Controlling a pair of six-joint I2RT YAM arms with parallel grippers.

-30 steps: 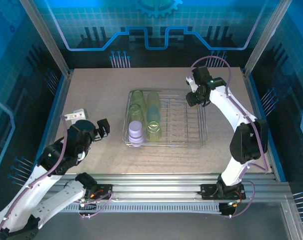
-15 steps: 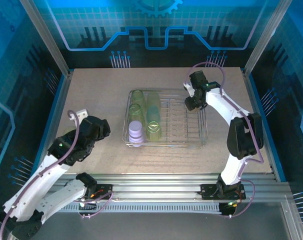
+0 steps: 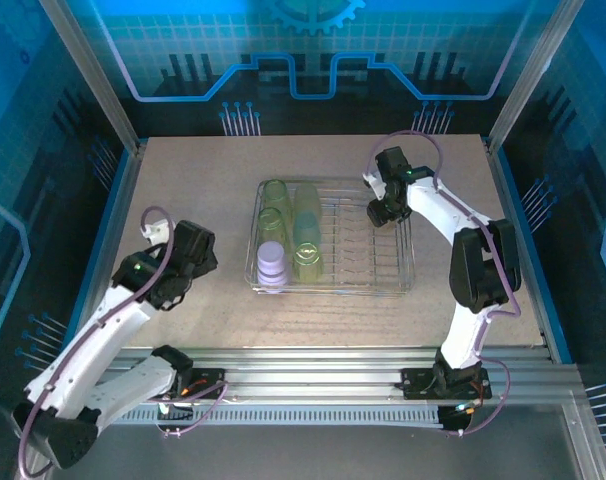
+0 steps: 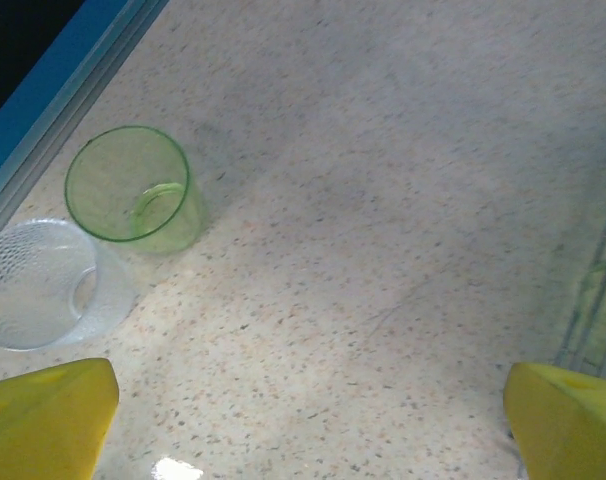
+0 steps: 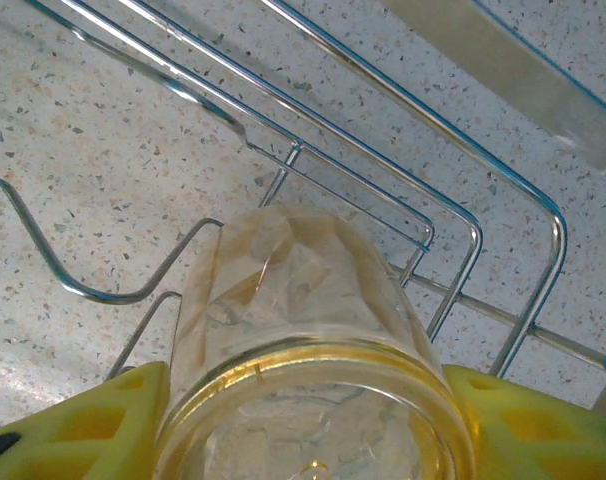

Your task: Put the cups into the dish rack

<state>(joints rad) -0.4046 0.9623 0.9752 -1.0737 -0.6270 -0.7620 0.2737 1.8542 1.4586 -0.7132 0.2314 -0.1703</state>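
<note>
My right gripper (image 3: pixel 383 207) is shut on a pale tan cup (image 5: pixel 301 320) and holds it upside down over the back right corner of the silver wire dish rack (image 3: pixel 375 262), whose rods (image 5: pixel 453 210) run beneath it. Several cups lie in the rack's left part: yellow-green ones (image 3: pixel 274 198), a teal one (image 3: pixel 306 236) and a lavender one (image 3: pixel 271 266). My left gripper (image 3: pixel 195 248) hangs open over bare table left of the rack, its yellow fingertips (image 4: pixel 45 418) wide apart. A yellow-green cup (image 4: pixel 133 190) and a clear cup (image 4: pixel 38 285) stand upright ahead of it to the left.
A blue rail (image 4: pixel 58 85) borders the table just behind the two standing cups. The rack's edge (image 4: pixel 593 300) shows at the right of the left wrist view. Metal posts and blue panels (image 3: pixel 303 60) wall the table in.
The right gripper has lowered the tan cup over the rack's back right corner. The left arm has swung its wrist round, and its gripper has come down.
</note>
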